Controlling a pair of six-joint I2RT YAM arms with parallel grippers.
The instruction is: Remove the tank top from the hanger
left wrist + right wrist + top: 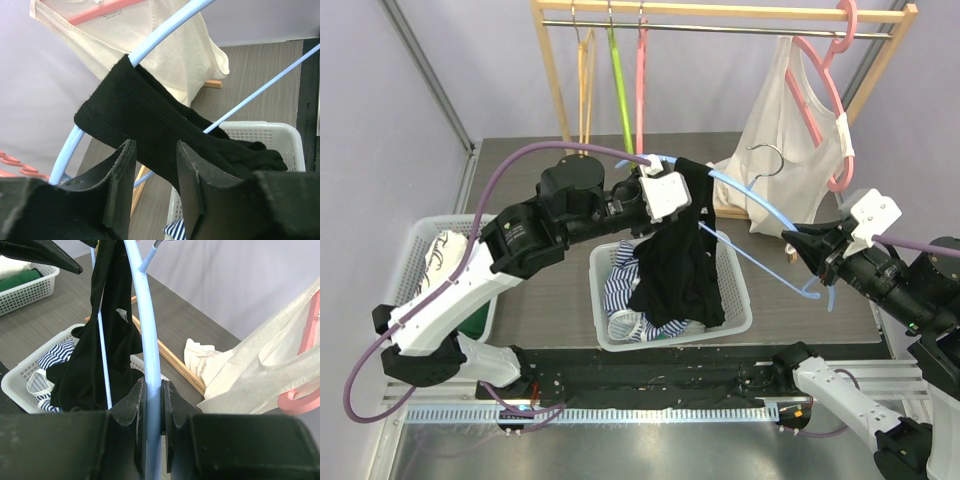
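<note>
The black tank top (675, 265) hangs from the left end of a pale blue hanger (760, 205), its body drooping into a white basket (720, 328) on the bench (555, 310); the hanger's long axis runs across the bench from one arm to the other; the right pincer (152, 385) is clamped tight on the hanger's blue bar at the far end from the garment, so the left arm is by far the nearer to the cloth; the left pincer (156, 145) stands partly open, and one strap of the tank top lies right at its tips, slanting across the gap from the hanger's curved shoulder down toward the basket; my judgement is that closing there and drawing the strap off the free end of the hanger is what comes next; a pink hanger (100, 11) carrying a cream top bears small print, too small to read.
</note>
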